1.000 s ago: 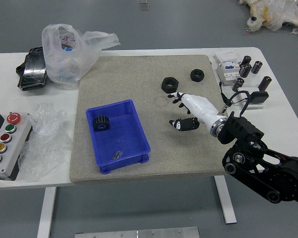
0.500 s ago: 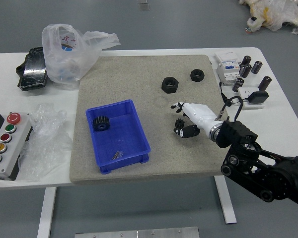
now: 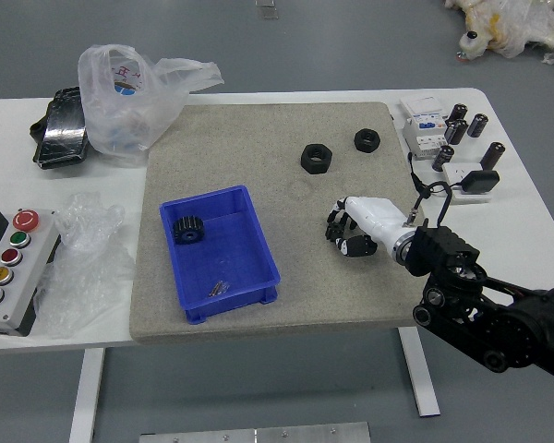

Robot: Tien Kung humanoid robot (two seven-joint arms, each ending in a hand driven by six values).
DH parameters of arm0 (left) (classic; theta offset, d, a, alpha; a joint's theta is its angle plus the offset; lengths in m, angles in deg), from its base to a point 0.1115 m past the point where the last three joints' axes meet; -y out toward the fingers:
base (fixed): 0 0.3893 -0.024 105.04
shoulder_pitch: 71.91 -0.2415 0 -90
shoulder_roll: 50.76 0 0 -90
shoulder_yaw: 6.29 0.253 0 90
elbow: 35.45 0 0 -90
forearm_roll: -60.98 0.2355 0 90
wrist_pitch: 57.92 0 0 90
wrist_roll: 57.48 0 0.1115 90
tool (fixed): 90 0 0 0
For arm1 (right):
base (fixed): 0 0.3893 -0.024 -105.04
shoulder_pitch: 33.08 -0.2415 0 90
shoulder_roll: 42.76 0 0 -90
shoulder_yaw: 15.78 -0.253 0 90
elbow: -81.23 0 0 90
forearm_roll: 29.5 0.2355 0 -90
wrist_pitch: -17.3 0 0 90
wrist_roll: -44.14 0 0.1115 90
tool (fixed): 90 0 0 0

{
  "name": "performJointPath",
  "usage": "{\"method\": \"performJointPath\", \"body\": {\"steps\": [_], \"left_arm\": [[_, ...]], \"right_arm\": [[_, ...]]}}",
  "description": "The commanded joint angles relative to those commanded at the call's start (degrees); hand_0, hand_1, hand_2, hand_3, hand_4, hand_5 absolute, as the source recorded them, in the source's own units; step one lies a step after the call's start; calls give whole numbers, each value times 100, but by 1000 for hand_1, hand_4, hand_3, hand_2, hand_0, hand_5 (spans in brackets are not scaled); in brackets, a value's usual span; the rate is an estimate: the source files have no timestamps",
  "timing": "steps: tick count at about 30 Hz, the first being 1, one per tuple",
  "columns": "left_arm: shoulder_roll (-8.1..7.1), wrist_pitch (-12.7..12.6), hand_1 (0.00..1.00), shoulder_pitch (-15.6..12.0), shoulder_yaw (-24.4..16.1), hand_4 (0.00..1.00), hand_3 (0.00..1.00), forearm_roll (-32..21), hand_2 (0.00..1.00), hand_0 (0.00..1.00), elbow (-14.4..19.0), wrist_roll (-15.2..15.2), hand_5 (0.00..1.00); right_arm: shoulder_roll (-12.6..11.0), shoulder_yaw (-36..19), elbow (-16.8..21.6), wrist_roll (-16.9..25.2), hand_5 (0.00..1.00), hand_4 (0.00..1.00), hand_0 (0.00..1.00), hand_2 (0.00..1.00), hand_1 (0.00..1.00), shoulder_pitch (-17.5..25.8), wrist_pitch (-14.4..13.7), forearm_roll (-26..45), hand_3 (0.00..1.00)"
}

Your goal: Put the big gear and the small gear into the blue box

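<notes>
Over the right-centre of the mat, my right hand [image 3: 337, 226] is curled with its fingertips and thumb brought together. A small dark toothed piece, apparently the small gear, is between them, mostly hidden by the fingers and hard to separate from the black tips. The blue box [image 3: 270, 269] lies to the left of that hand, a short gap apart. Inside, near its back left corner, is a black gear [image 3: 188, 230], apparently the big one. My left hand is out of view.
Two black nuts [image 3: 316, 159] [image 3: 367, 140] lie behind the hand. Small metal pieces [image 3: 220, 288] are in the box's front part. Plastic bags and a button panel [image 3: 18, 268] stand left; white devices and black cylinders [image 3: 492, 155] stand back right.
The right hand's fingers have curled down towards the thumb, closing from a wide spread. The hand has shifted slightly towards the table's near edge. The box and its contents have not moved.
</notes>
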Motion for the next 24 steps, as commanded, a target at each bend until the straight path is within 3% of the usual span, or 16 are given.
{"method": "performJointPath", "body": {"steps": [7,13,22,23,24], "left_arm": [[2,-5,653,-1,-1,743,752,5,658,725,3,0,456],[2,-1,653,-6,-15,742,751,24,657,725,7,13,456],[-13,16,653,7,-98,742,751,129,657,725,20,66,455],[-16,20,653,11,-121,742,750,154,657,725,22,78,455],[-19,23,653,13,-136,742,750,171,657,725,23,87,455]], "right_arm": [[-72,-62,181,-8,24,224,406,282,522,-75,-25,-9,403],[-72,-53,464,-42,28,226,405,282,522,-388,-38,-58,403],[510,570,814,199,26,223,410,281,522,-1098,-400,133,402],[572,669,809,221,2,349,468,452,550,-1153,-427,152,434],[616,742,802,234,2,349,468,452,550,-1192,-441,163,434]]}}
